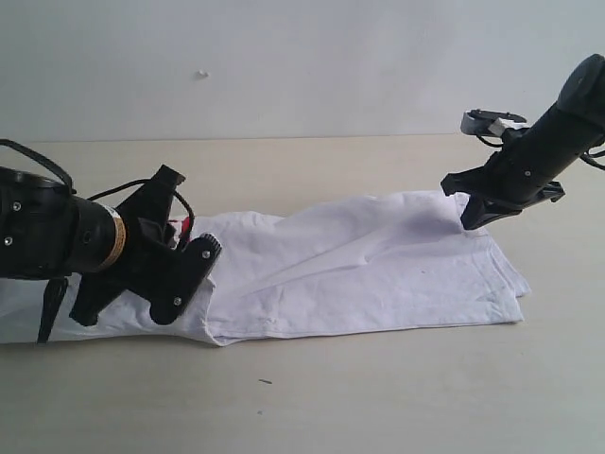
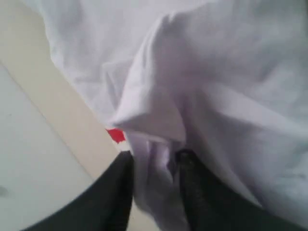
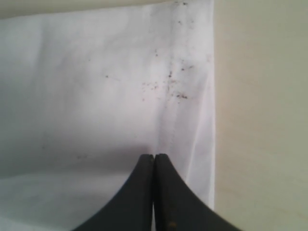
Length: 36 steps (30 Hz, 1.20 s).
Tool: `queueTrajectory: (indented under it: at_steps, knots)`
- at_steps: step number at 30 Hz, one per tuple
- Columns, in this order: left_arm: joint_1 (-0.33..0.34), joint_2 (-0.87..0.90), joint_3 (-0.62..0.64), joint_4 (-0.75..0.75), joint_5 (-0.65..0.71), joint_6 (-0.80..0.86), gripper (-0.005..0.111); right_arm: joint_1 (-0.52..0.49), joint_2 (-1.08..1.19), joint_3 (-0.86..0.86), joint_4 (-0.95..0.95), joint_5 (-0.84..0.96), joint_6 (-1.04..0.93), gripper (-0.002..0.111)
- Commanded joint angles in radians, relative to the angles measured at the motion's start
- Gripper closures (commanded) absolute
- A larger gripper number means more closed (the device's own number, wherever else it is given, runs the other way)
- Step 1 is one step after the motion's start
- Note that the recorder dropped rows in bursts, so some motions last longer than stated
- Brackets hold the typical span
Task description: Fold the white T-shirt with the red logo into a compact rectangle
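Table [image 1: 378,397] has just a tiny dark speck [image 1: 266,382] on it in front of the white T-shirt [image 1: 359,274], which lies as a long folded strip across the middle. Your left gripper [image 2: 155,159] is at the strip's left end, opening its fingers over the white cloth, with a sliver of the red logo [image 2: 116,135] peeking out beside them. Your right gripper [image 3: 154,161] has its jaws pressed together on nothing, tips at the shirt's far right corner.

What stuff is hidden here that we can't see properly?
Red logo: only a sliver shows; the folded white T-shirt and the left gripper cover the rest.
Shirt's left end: exterior view, behind the left arm and cut by the edge.
Left gripper: left wrist view blurred, fingertips unclear.
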Motion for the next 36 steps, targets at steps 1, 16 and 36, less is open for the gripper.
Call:
queueTrajectory:
  at_steps: [1,16,36]
  knots:
    - [0.01,0.047,-0.066,0.114,-0.041,-0.024,0.053,-0.005,-0.014,0.005,0.006,-0.019,-0.017,0.108]
    - [0.01,0.019,-0.124,-0.431,0.024,-0.357,0.103,-0.005,-0.014,0.005,0.006,-0.031,-0.02,0.108]
    - [0.224,0.198,-0.212,-0.69,0.047,-0.357,0.107,-0.005,-0.014,0.005,0.015,-0.029,-0.02,0.108]
